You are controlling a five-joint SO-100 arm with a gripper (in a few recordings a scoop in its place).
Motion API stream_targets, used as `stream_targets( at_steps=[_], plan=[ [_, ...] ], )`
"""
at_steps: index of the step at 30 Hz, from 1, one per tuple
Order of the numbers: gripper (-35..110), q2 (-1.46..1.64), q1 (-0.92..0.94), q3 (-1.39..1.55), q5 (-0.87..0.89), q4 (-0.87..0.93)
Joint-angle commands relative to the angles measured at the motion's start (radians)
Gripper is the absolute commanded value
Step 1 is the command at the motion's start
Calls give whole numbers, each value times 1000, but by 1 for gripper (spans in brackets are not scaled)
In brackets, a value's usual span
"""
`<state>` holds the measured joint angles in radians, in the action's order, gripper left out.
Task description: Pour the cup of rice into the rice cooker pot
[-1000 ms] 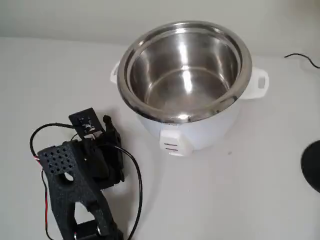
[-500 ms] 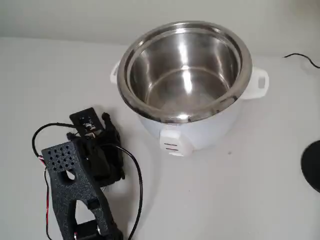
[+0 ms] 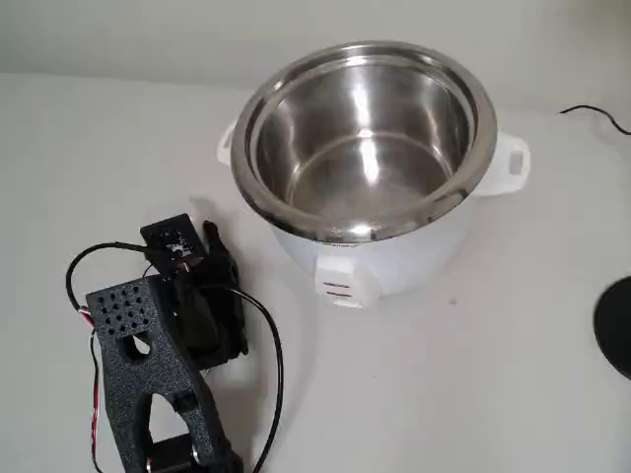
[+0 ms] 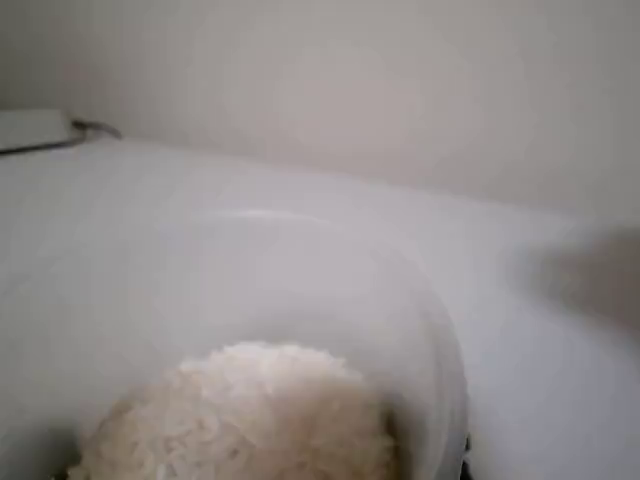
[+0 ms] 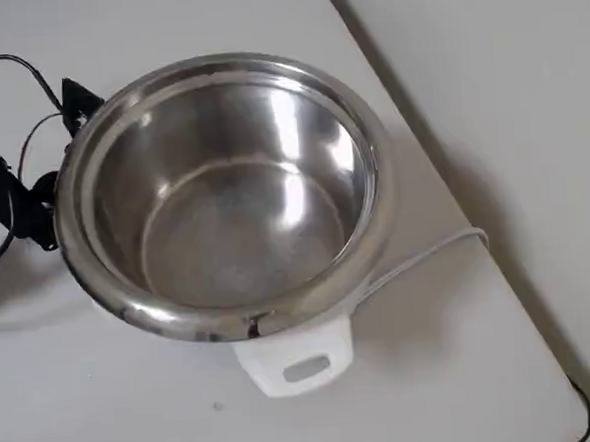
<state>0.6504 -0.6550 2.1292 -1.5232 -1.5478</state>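
In the wrist view, closest to the lens, the cup (image 4: 300, 330) is filling the lower frame: a translucent whitish wall with a round rim, blurred by nearness. The rice (image 4: 240, 415) is sitting inside it as a pale, grainy heap, mounded toward the lower left of the cup. The gripper's fingers cannot be made out here, so how far they are parted, and whether they are clasping the cup, cannot be told.

In the fixed view the black arm (image 3: 158, 365) is standing at the lower left of the white table (image 3: 473, 394), with its gripper (image 3: 212, 246) at the upper end, just left of the cooker; the cup is hidden beneath it. Compared with a second ago, the arm's head is sitting slightly lower and a touch to the right, a small shift.

Beyond it, the rice cooker pot (image 3: 365, 148) is resting in the white cooker body (image 3: 394, 261), shiny, wide-rimmed and holding no grains. The overhead view is showing the same bare steel bowl (image 5: 223, 195), one white handle (image 5: 294, 361) toward the bottom and a white cord (image 5: 418, 259) trailing off to the right. Two short dark marks are showing on the cooker's front tab (image 3: 335, 288); no writing is legible. A black disc (image 3: 616, 325) is lying at the right edge.
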Motion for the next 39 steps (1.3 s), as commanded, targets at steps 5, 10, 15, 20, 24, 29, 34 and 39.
stream_targets(
  at_steps=[5,10,15,20,24,29,34,39],
  plan=[
    [23,215,28,-31,-29,187],
    [23,396,55,-32,-35,354],
    [23,546,89,-43,-26,488],
    [23,660,103,-51,-17,583],
    [22,739,106,-52,-17,647],
    [21,844,106,-77,-20,736],
    [21,960,110,-147,-17,884],
    [21,1045,137,-216,-6,1000]
  ],
)
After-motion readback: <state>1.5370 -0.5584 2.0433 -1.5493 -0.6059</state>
